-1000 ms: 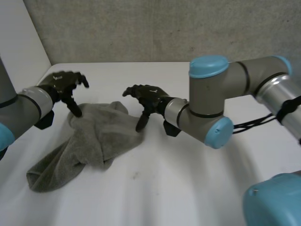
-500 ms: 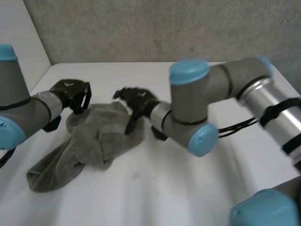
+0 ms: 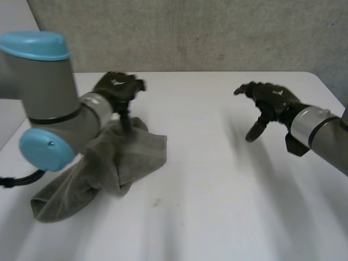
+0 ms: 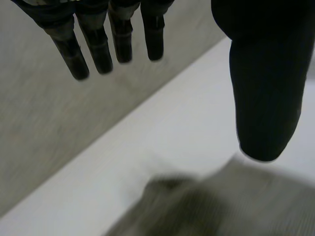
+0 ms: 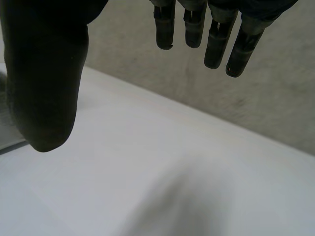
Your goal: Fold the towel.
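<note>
Swinging clear of the cloth within the last second, the robot's right hand (image 3: 270, 99) now hangs over the bare right side of the white table (image 3: 217, 206), fingers straight and loosely spread, thumb apart, holding nothing. Its left hand (image 3: 116, 90) has shifted along the far edge of the crumpled grey terry towel (image 3: 117, 163), which lies in a soft, rumpled heap near the table's left edge, one tail trailing toward the front-left corner. Fingers there are straight and apart from the thumb, nothing pinched; the thumb tip hovers above the pile. Folding has not begun. Limp, nappy cloth like this would likely need spreading flat first: each hand pinching a separate corner firmly, then drawing outward, low and even, so edges meet.
</note>
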Motion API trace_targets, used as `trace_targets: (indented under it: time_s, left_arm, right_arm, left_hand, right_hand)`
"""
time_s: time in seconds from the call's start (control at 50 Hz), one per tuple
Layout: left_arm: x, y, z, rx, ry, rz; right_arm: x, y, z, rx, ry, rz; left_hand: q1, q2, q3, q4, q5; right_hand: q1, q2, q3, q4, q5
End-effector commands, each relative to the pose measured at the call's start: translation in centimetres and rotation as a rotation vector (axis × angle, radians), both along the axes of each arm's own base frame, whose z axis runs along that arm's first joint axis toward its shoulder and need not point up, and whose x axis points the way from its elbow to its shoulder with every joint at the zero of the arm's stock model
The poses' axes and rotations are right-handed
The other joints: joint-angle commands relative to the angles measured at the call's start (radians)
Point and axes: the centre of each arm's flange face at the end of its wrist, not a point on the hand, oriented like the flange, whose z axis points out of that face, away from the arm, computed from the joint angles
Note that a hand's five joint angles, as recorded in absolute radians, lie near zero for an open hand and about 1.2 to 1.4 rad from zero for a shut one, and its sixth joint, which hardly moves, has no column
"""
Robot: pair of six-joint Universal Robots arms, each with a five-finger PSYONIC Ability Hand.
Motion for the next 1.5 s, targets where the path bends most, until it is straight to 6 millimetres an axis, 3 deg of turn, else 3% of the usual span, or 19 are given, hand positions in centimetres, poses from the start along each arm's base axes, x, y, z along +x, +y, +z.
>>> trace_targets:
  time_s: [0.02, 0.2, 0.24, 0.28, 0.3, 0.58, 0.68, 0.72, 0.82, 0.9, 0.92, 1.0, 1.04, 1.1, 1.14, 1.2, 1.32, 1.42, 1.5]
  left_arm:
    - [7.5, -2.5, -3.1, 0.118, -0.095, 0.202]
    - [10.3, -3.2, -6.7, 0.204, -0.189, 0.246]
    - [10.3, -3.2, -7.3, 0.216, -0.213, 0.234]
    - [9.6, -3.1, -7.8, 0.217, -0.230, 0.204]
    - [9.6, -3.1, -7.8, 0.217, -0.230, 0.204]
    - [-4.6, 3.2, -0.4, -0.026, 0.059, -0.161]
    - [-9.1, 7.2, -2.0, -0.001, 0.067, -0.295]
    - [-11.3, 9.6, -4.6, 0.042, 0.045, -0.364]
    - [-13.3, 12.1, -8.7, 0.104, -0.008, -0.429]
    - [-14.2, 13.8, -9.7, 0.118, -0.017, -0.471]
    - [-14.4, 14.4, -9.7, 0.120, -0.019, -0.486]
    - [-14.5, 15.1, -8.2, 0.096, 0.001, -0.499]
    - [-13.9, 14.6, -5.1, 0.045, 0.037, -0.483]
    - [-13.3, 14.1, -3.6, 0.021, 0.058, -0.465]
    - [-10.7, 10.9, -0.6, -0.031, 0.084, -0.366]
    - [-8.3, 8.9, 0.9, -0.049, 0.086, -0.284]
    - [-5.3, 7.1, 0.3, -0.009, 0.057, -0.200]
    - [-1.0, 4.9, -2.9, 0.079, -0.055, -0.081]
    - [0.2, 4.5, -4.1, 0.094, -0.115, -0.053]
  right_arm:
    - [0.6, 0.4, -2.7, 0.084, 0.013, 0.045]
    - [0.7, 0.5, -3.3, 0.101, 0.019, 0.049]
    - [0.7, 0.6, -3.4, 0.104, 0.020, 0.049]
    - [0.6, 0.6, -3.5, 0.109, 0.021, 0.048]
    - [0.6, 0.6, -3.5, 0.109, 0.021, 0.048]
    - [0.2, 0.5, -1.3, 0.047, 0.005, 0.035]
    - [0.0, 0.4, -0.3, 0.017, -0.001, 0.029]
    - [-0.7, -0.2, 0.4, -0.004, -0.005, 0.006]
    - [-1.5, -1.0, 1.0, -0.025, -0.009, -0.023]
    - [-1.7, -1.1, 1.3, -0.032, -0.011, -0.031]
    - [-1.8, -1.2, 1.3, -0.032, -0.011, -0.034]
    - [-1.8, -1.2, 1.3, -0.031, -0.011, -0.032]
    - [-1.7, -1.1, 1.3, -0.032, -0.010, -0.029]
    - [-1.6, -1.0, 1.2, -0.030, -0.010, -0.023]
    - [-1.6, -1.0, 1.2, -0.030, -0.010, -0.023]
    - [-1.5, -0.9, 1.0, -0.024, -0.009, -0.021]
    - [-1.4, -0.8, 0.7, -0.015, -0.007, -0.017]
    - [-1.4, -0.8, 0.4, -0.006, -0.003, -0.015]
    - [-1.4, -0.8, 0.3, -0.008, 0.002, -0.013]
  left_hand:
    - [-0.065, -0.061, -0.062, -0.071, -0.068]
    - [0.079, 0.083, 0.082, 0.072, 0.076]
    - [0.337, 0.341, 0.341, 0.331, 0.334]
    - [1.100, 1.104, 1.103, 1.094, 1.097]
    - [1.103, 1.107, 1.106, 1.097, 1.100]
    - [1.103, 1.107, 1.106, 1.097, 1.100]
    - [1.103, 1.107, 1.106, 1.097, 1.100]
    - [1.103, 1.107, 1.106, 1.097, 1.100]
    - [1.103, 1.107, 1.106, 1.097, 1.100]
    - [1.062, 1.066, 1.066, 1.056, 1.059]
    - [0.745, 0.750, 0.749, 0.739, 0.743]
    - [0.407, 0.412, 0.411, 0.401, 0.405]
    - [0.045, 0.050, 0.049, 0.039, 0.043]
    - [-0.012, -0.008, -0.009, -0.018, -0.015]
    - [-0.044, -0.040, -0.041, -0.051, -0.047]
    - [-0.048, -0.043, -0.044, -0.054, -0.050]
    - [-0.036, -0.032, -0.032, -0.042, -0.039]
    - [-0.004, 0.001, 0.000, -0.010, -0.006]
    - [0.005, 0.009, 0.009, -0.001, 0.002]
  right_hand:
    - [-0.053, -0.057, -0.059, -0.077, -0.060]
    - [-0.053, -0.057, -0.059, -0.077, -0.060]
    - [-0.053, -0.057, -0.059, -0.077, -0.060]
    - [-0.053, -0.057, -0.059, -0.077, -0.060]
    - [-0.053, -0.057, -0.059, -0.077, -0.060]
    - [-0.053, -0.057, -0.059, -0.077, -0.060]
    - [-0.053, -0.057, -0.059, -0.077, -0.060]
    - [-0.053, -0.057, -0.059, -0.077, -0.060]
    - [-0.053, -0.057, -0.059, -0.077, -0.060]
    - [-0.053, -0.057, -0.059, -0.077, -0.060]
    - [-0.053, -0.057, -0.059, -0.077, -0.060]
    - [-0.053, -0.057, -0.059, -0.077, -0.060]
    - [-0.053, -0.057, -0.059, -0.077, -0.060]
    - [-0.053, -0.057, -0.059, -0.077, -0.060]
    - [-0.053, -0.057, -0.059, -0.077, -0.060]
    - [-0.053, -0.057, -0.059, -0.077, -0.060]
    - [-0.053, -0.057, -0.059, -0.077, -0.060]
    - [-0.053, -0.057, -0.059, -0.077, -0.060]
    - [-0.053, -0.057, -0.059, -0.077, -0.060]
